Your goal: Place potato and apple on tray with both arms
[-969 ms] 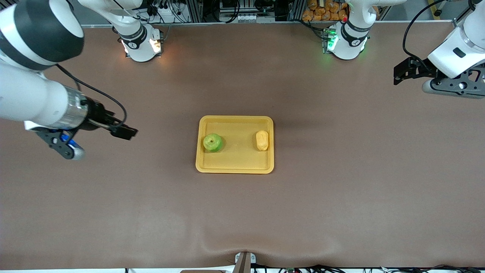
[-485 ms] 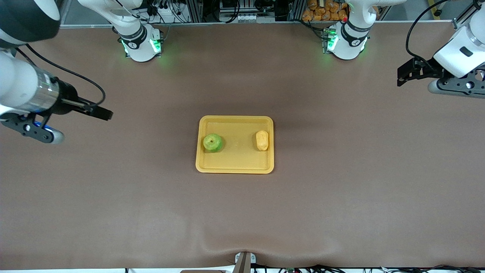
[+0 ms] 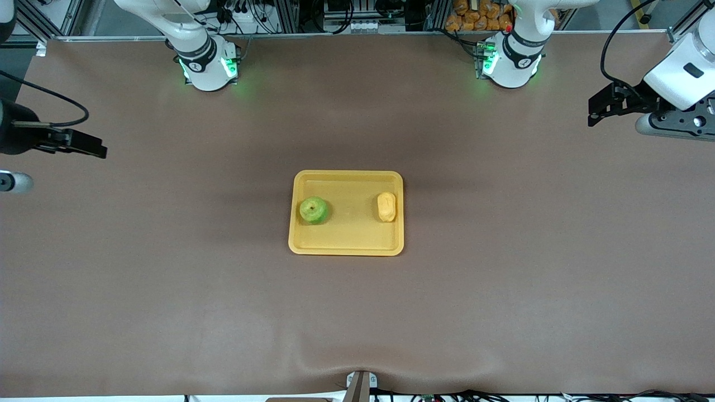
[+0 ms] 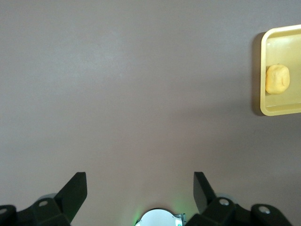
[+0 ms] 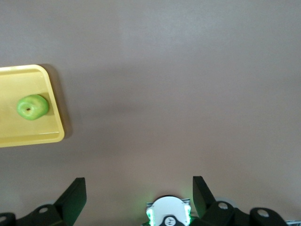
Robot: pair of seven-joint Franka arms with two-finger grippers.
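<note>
We see one brown table from above, with two white jointed robot arms and three loose objects on it.

At the view's left edge, over the right arm's end of the table, hangs the right arm's black two-finger gripper. Its own wrist camera shows the two fingers spread wide apart with nothing between them. We can read no brand or lettering on it.

At the table's middle sits one flat rectangular yellow-orange plastic tray with rounded corners and a low raised rim. It carries no label that we can read. Two items rest inside it, well apart from each other. Toward the right arm's end lies one small round bright-green apple with a dark stem dimple, close to the tray's rim. Toward the left arm's end lies one small oblong yellow-tan potato, also close to the rim. The right wrist view shows the apple midway along the tray's edge; the left wrist view shows the potato beside the tray's edge.

Two white arm bases stand along the top edge, each glowing green, each marked with a small round emblem we cannot read.

At the view's right edge, over the left arm's end of the table, hangs the left arm's black two-finger gripper. Its fingers are likewise spread wide and empty.
</note>
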